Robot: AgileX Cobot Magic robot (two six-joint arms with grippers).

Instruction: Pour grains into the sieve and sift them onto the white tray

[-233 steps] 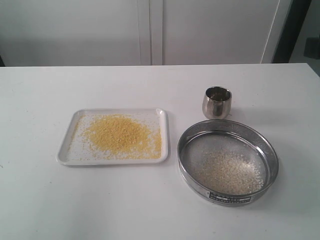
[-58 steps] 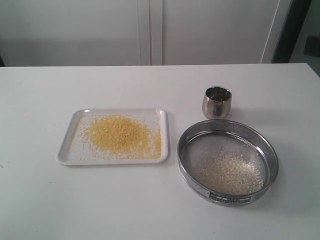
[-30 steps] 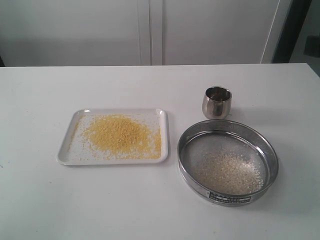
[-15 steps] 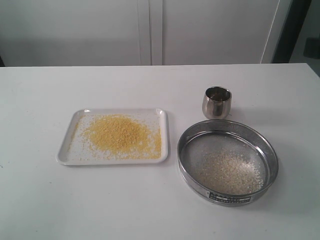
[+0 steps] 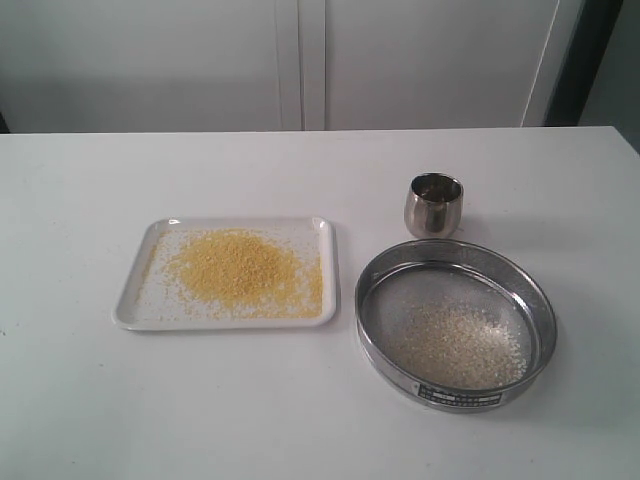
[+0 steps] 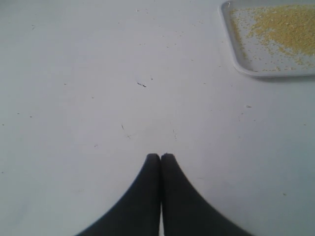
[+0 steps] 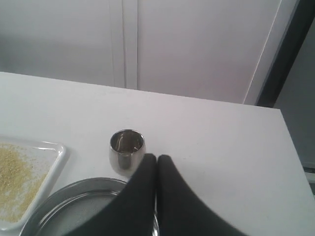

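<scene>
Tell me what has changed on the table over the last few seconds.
Nothing has visibly changed. The white tray still carries the golden grains, the sieve beside it still holds the pale grains, and the steel cup stands where it stood.

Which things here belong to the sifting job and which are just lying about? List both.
Job:
- sieve, holding pale grains
- white tray, carrying yellow grains

Lying about:
- small steel cup behind the sieve, looks empty
- table
</scene>
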